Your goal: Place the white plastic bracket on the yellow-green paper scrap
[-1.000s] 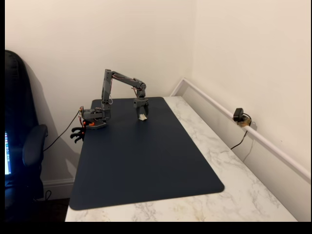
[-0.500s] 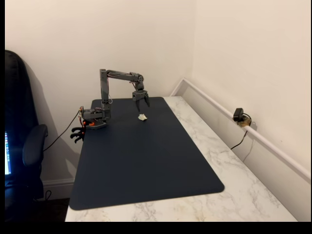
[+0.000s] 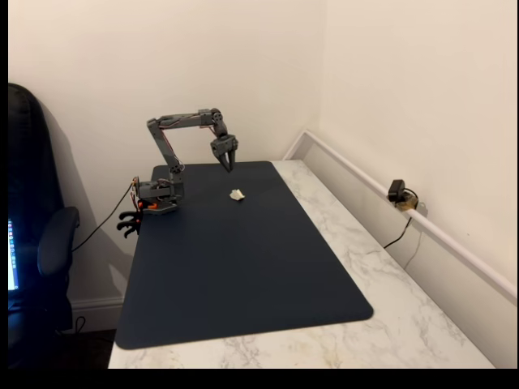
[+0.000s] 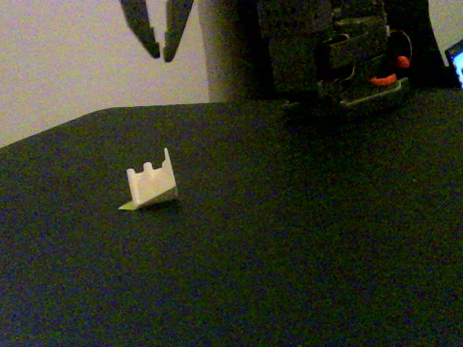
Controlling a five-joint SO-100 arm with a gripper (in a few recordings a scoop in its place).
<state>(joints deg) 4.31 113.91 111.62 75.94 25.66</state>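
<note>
The white plastic bracket (image 4: 151, 184) (image 3: 236, 194) rests on the dark mat, standing on the yellow-green paper scrap (image 4: 127, 206), of which a thin edge sticks out at its lower left. My gripper (image 4: 160, 52) (image 3: 226, 164) hangs well above and behind the bracket, apart from it. Its fingers are slightly parted with nothing between them.
The dark blue mat (image 3: 243, 267) covers most of a marble table (image 3: 389, 324). The arm's base (image 3: 158, 197) sits at the mat's far left corner. A small black camera (image 3: 397, 193) stands by the right wall rail. A dark chair (image 3: 36, 243) stands to the left.
The gripper let go of the bracket, rose and drew back toward the base. The bracket stays on the mat where it was set down.
</note>
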